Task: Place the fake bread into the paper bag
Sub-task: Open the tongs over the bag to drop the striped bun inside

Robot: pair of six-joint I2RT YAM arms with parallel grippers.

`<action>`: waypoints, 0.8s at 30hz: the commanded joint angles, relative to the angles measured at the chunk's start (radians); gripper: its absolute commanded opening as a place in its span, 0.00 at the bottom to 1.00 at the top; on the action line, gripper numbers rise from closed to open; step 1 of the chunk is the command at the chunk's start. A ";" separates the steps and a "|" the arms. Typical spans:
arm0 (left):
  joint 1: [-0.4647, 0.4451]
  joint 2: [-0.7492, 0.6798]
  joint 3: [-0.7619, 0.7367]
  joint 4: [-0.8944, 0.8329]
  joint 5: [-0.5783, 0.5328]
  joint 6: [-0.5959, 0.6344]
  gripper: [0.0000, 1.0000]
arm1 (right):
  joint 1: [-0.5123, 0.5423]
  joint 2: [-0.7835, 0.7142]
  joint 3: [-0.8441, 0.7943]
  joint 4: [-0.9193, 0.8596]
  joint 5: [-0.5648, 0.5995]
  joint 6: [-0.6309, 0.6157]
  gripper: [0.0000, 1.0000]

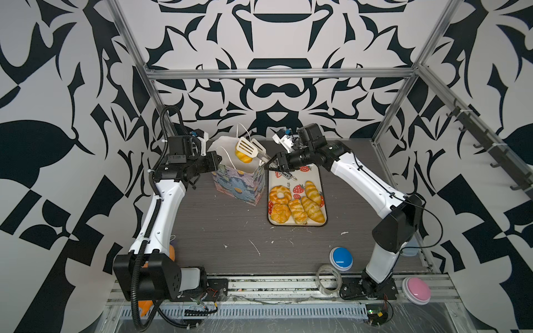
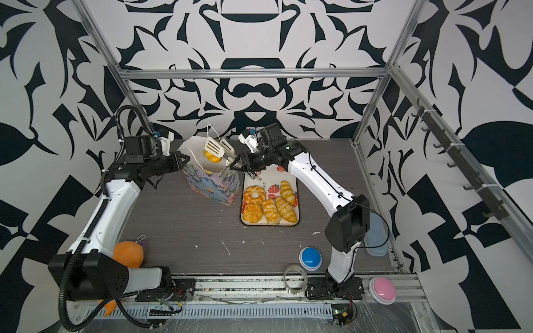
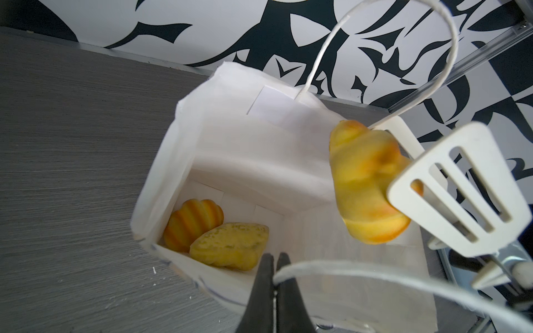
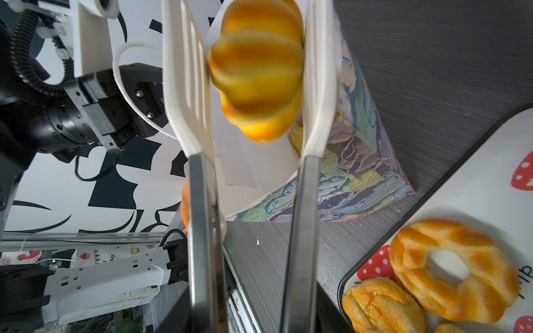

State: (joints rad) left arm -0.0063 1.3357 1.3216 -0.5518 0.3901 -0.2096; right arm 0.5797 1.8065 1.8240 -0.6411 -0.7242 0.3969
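Bread (image 4: 256, 66), glossy, ridged, between slotted white tongs (image 4: 318, 86), above floral paper bag (image 4: 354, 173)

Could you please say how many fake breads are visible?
8: ring, bun and three loaves on the tray; one croissant in the tongs above the paper bag; two pieces inside. Others may hide.

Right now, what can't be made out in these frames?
- Bag floor: in both top views the tongs and held bread cover the mouth of the paper bag.
- Release: the right wrist view blurs the bread; contact with the tongs is unclear.
- Right gripper fingers: small and dark in top views, cut off in the right wrist view.
- Tray far end: under the right arm in top views.
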 commanded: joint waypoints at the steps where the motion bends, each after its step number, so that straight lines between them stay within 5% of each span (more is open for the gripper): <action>1: 0.003 -0.019 -0.013 -0.002 0.023 -0.006 0.02 | 0.008 -0.022 0.033 0.026 -0.014 -0.018 0.53; 15: 0.003 -0.020 -0.014 -0.003 0.020 -0.006 0.02 | 0.003 -0.080 0.065 -0.039 0.044 -0.077 0.54; 24: 0.003 -0.023 -0.015 -0.003 0.019 -0.004 0.02 | -0.088 -0.203 -0.020 -0.034 0.052 -0.075 0.53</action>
State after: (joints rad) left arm -0.0063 1.3357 1.3212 -0.5503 0.3939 -0.2096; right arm 0.5251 1.6844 1.8137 -0.7074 -0.6704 0.3382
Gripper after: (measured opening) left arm 0.056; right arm 0.535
